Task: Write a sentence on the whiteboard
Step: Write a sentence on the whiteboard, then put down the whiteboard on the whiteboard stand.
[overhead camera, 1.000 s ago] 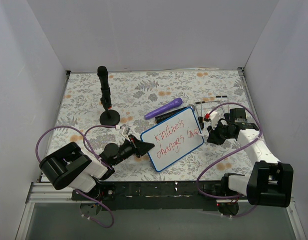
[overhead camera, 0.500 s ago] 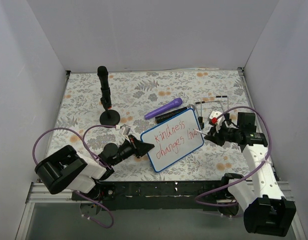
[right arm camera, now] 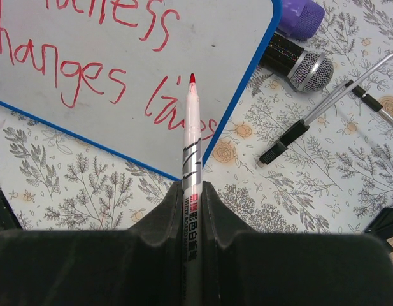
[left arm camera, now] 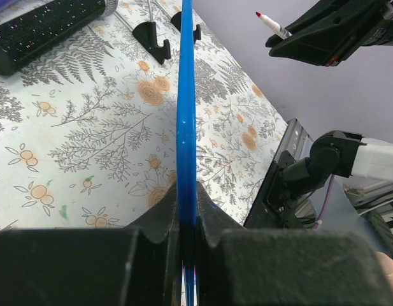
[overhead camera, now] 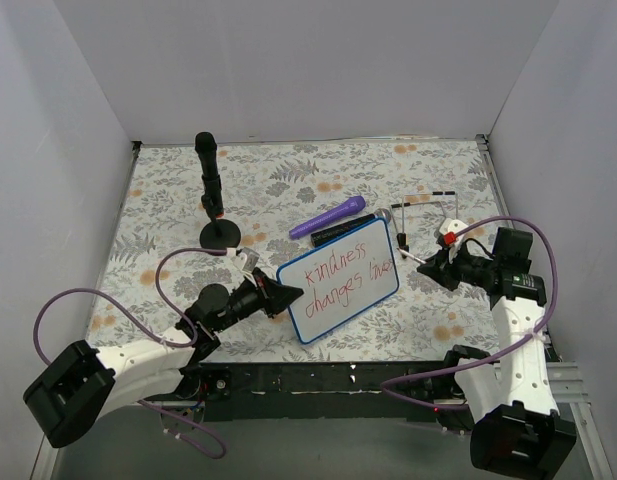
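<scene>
Above the floral-print mat (overhead camera: 168, 200), the small blue-framed rectangular whiteboard (overhead camera: 338, 282) is held front-centre, shifted slightly left since a second ago, its left edge clamped in the closed left gripper (overhead camera: 288, 294). The red handwritten sentence (overhead camera: 333, 296), "kindness changes lives", looks complete. The right gripper (overhead camera: 435, 264), pinching the slim white red-tipped marker (right arm camera: 192, 127), has lifted, tip clear of the board, so the writing seems finished

Smooth plastics on a matt printed mat

The small rectangular whiteboard (right arm camera: 69, 32) is seen with a smooth, faintly glossy white face and a shiny blue plastic frame. The floral-printed table mat (right arm camera: 88, 185) looks matt. The slim white plastic marker pen (right arm camera: 191, 146) looks smooth. A silvery metal mesh head is carried by the glitter-flecked black microphone (right arm camera: 297, 60).
</scene>
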Robot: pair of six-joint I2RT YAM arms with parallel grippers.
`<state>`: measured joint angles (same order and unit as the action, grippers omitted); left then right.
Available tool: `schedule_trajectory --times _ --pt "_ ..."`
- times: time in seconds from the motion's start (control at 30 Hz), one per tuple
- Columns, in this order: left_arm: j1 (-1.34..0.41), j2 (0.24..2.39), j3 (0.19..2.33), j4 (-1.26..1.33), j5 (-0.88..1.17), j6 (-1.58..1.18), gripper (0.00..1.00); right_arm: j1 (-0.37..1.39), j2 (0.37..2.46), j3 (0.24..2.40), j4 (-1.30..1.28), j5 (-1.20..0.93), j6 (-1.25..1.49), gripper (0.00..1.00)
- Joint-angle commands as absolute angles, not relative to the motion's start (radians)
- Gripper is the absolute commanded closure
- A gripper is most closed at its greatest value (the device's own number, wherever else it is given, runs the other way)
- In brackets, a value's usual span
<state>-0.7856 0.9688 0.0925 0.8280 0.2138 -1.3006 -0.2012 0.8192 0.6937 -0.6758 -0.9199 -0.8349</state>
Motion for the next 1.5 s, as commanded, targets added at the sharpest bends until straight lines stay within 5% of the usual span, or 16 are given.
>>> schedule_trajectory --times 0.0,0.83,1.47 --pt "-0.77 0.884 0.178 0.73 0.176 -1.237 1.0 -0.218 0.799 0.706 -0.644 -0.957 -0.805 0.99" --pt "-0.624 1.19 0.593 0.79 0.411 -1.169 1.0 -0.342 0.752 0.683 -0.517 -0.914 -0.635 0.99" --pt "-0.597 1.825 1.109 0.991 0.635 -1.293 1.0 -0.38 0.853 0.887 -0.888 -1.339 -0.989 0.99"
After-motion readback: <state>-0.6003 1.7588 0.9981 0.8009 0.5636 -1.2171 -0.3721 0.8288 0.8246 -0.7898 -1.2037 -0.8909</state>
